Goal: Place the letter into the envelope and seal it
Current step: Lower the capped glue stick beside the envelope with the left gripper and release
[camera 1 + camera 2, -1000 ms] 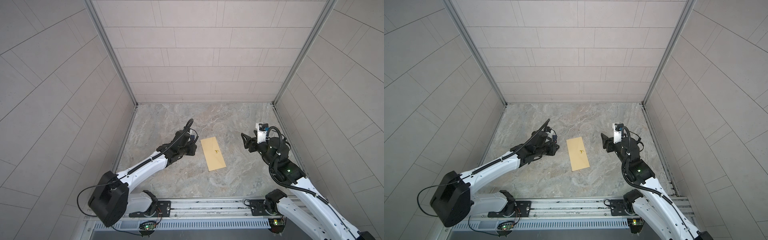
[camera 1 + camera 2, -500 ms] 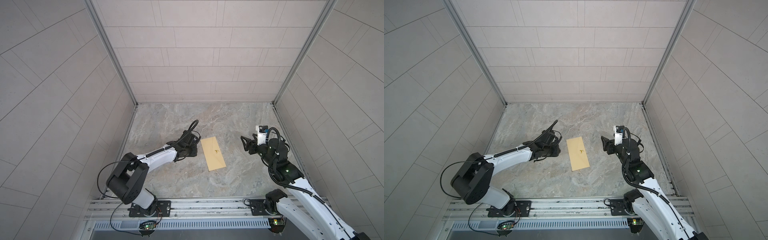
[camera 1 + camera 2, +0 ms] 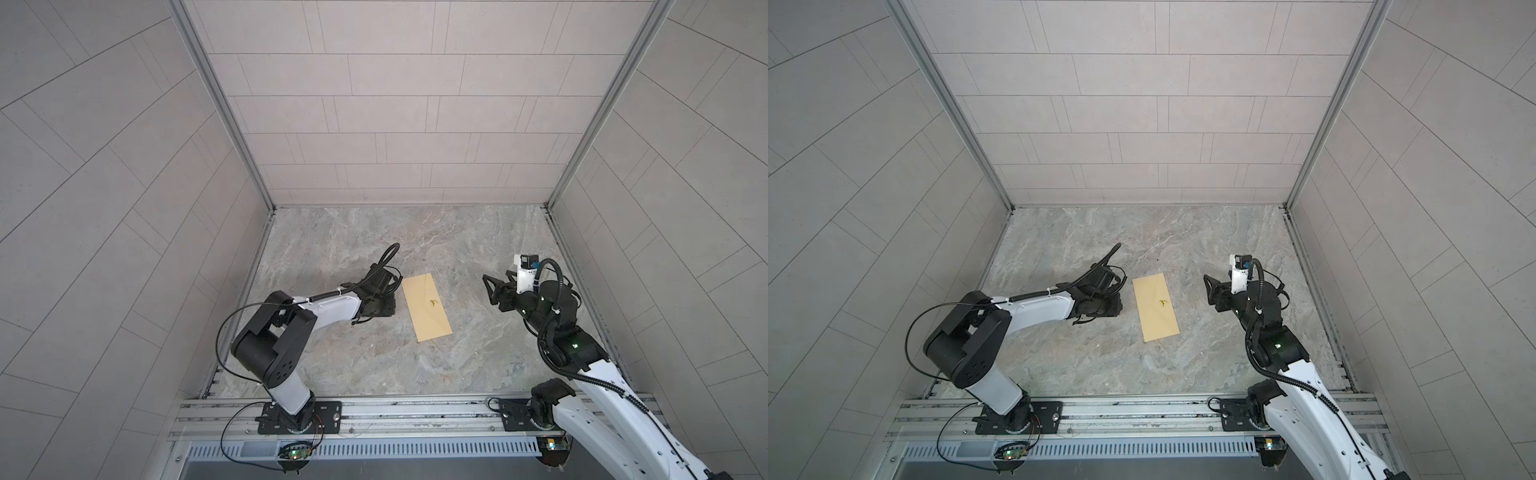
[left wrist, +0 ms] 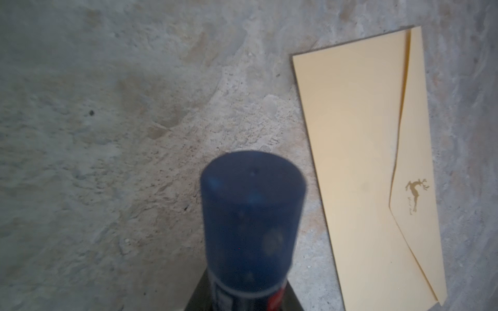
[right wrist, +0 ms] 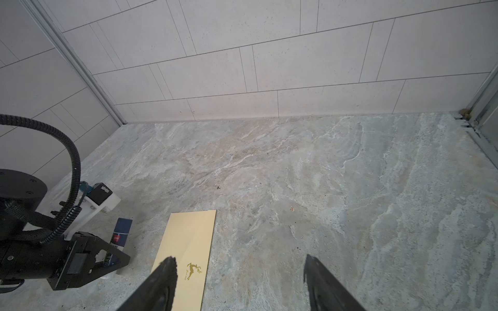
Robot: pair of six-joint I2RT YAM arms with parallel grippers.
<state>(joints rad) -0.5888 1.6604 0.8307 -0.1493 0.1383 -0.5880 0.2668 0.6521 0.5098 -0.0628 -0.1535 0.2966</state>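
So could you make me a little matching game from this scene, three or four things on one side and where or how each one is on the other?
Things:
1. envelope
2. glue stick
3. right gripper
4. deer emblem

Places and states:
A. open, holding nothing
B. gold in colour
C. clamped in the left gripper
D. lying flat on the table, closed

Pairs: 1-D, 2-C, 3-A, 4-B.
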